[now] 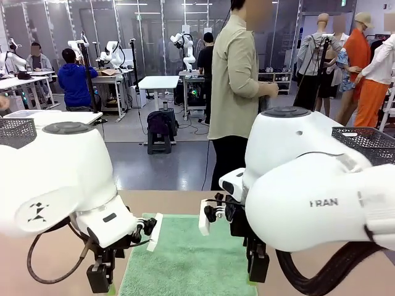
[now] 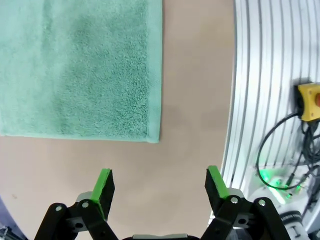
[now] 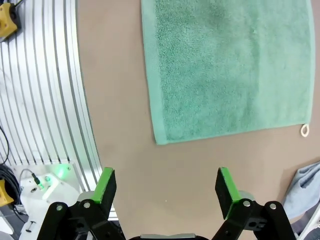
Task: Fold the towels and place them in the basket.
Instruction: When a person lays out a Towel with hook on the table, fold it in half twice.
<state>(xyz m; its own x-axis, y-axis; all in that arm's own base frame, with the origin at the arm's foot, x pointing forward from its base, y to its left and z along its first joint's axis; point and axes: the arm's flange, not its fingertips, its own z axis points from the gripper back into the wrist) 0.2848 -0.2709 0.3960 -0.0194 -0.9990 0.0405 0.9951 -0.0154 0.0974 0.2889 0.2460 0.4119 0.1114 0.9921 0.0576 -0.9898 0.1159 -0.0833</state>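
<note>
The mint green towel (image 1: 185,259) lies flat on the tan table between my two arms. My left gripper (image 2: 158,172) is open and empty, hovering over bare table just off one corner of this towel (image 2: 80,65). My right gripper (image 3: 165,172) is also open and empty, hanging over bare table just off another corner of the towel (image 3: 230,65). A small white loop (image 3: 304,131) sticks out at the towel's far corner. A fold of the grey-blue towel (image 3: 302,187) shows at the lower right edge. A dark mesh basket (image 1: 370,140) stands behind my right arm.
A second dark mesh container (image 1: 15,132) sits at the far left. The ribbed aluminium table border (image 2: 260,75) runs beside each gripper, with a yellow button box (image 2: 310,100) and cables beyond it. A person (image 1: 237,92) stands at the table's far side.
</note>
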